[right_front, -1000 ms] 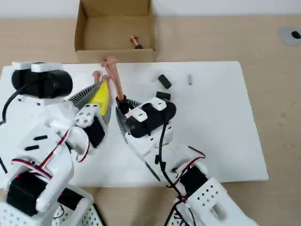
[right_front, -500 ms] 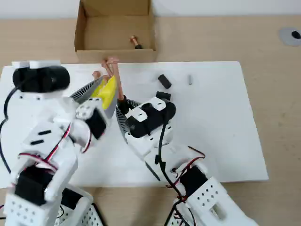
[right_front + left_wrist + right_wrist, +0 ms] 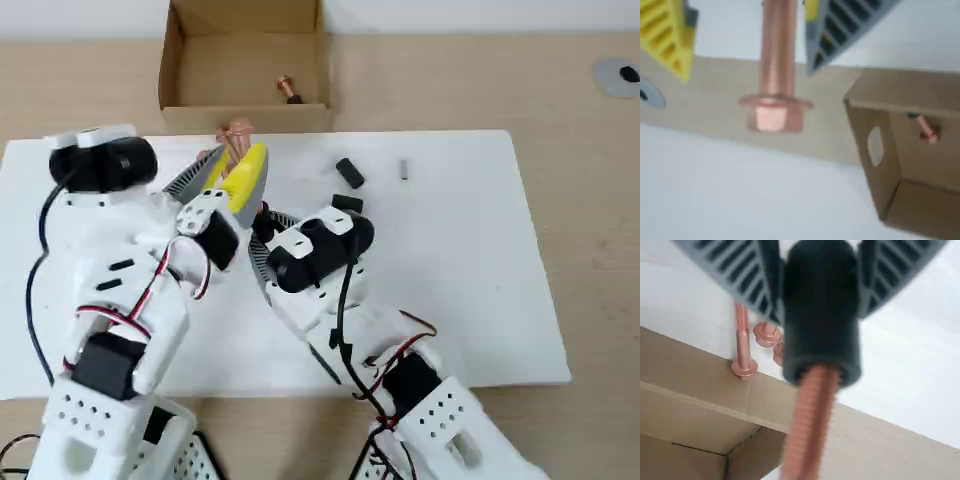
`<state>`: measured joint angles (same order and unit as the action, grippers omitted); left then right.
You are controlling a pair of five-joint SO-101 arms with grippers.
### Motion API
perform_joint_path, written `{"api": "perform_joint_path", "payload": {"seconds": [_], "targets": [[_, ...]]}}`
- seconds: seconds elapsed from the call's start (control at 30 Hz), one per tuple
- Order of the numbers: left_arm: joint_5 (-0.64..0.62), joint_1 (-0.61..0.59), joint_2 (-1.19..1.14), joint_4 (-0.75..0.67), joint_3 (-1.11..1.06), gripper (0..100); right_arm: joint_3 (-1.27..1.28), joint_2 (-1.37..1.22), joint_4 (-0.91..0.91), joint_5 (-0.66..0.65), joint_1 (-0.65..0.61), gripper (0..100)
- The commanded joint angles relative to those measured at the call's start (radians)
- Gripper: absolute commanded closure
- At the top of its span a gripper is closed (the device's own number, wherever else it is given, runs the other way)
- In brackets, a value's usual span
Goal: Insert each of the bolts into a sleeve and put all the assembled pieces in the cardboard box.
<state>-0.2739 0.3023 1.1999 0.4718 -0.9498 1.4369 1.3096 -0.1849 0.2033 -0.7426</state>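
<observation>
My right gripper is shut on a black sleeve, with a copper bolt sticking out of it toward the cardboard box. In the left wrist view that bolt runs between the yellow finger and the grey finger. My left gripper is open around it, its yellow finger well off the shaft. The bolt's hex head lies by the box's near wall. Inside the box lies one assembled piece.
Loose copper bolts lie on the white board beside the box wall. Two spare black sleeves and a small grey pin lie right of the grippers. The board's right half has free room.
My left arm has swung right and toward the box, bringing its open fingers around the bolt. The right arm has kept still with the sleeve.
</observation>
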Motion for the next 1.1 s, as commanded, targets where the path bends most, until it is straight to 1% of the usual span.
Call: {"api": "perform_joint_path", "payload": {"seconds": [0.0, 0.27, 0.37, 0.43, 0.53, 0.6, 0.67, 0.8, 0.93, 1.0, 1.07], "targets": [[0.066, -0.009, -0.028, -0.091, -0.011, 88, -0.087, 0.027, 0.005, 0.002, -0.016, 98.9], [0.132, -0.011, -0.197, -0.100, 0.055, 99, -0.087, 0.028, 0.006, 0.002, -0.015, 98.9], [0.132, -0.011, -0.186, -0.091, 0.080, 100, -0.087, 0.028, 0.006, 0.002, -0.015, 98.9], [0.106, -0.008, -0.148, -0.028, 0.118, 100, -0.087, 0.028, 0.006, 0.003, -0.013, 98.9], [0.048, 0.000, -0.036, 0.178, 0.224, 100, -0.084, 0.028, 0.006, 0.005, -0.013, 98.9], [0.052, 0.044, 0.059, 0.299, 0.287, 100, -0.084, 0.028, 0.006, 0.005, -0.013, 98.9], [0.071, 0.077, 0.159, 0.384, 0.316, 100, -0.084, 0.028, 0.006, 0.005, -0.013, 98.9], [0.127, 0.097, 0.320, 0.448, 0.319, 100, -0.084, 0.027, 0.009, 0.005, -0.013, 98.9], [0.173, 0.095, 0.348, 0.491, 0.338, 100, -0.084, 0.025, 0.009, 0.005, -0.015, 98.9], [0.193, 0.057, 0.346, 0.497, 0.376, 100, -0.084, 0.025, 0.009, 0.005, -0.015, 98.9], [0.195, -0.011, 0.346, 0.491, 0.419, 100, -0.084, 0.025, 0.006, 0.005, -0.015, 98.9]]}}
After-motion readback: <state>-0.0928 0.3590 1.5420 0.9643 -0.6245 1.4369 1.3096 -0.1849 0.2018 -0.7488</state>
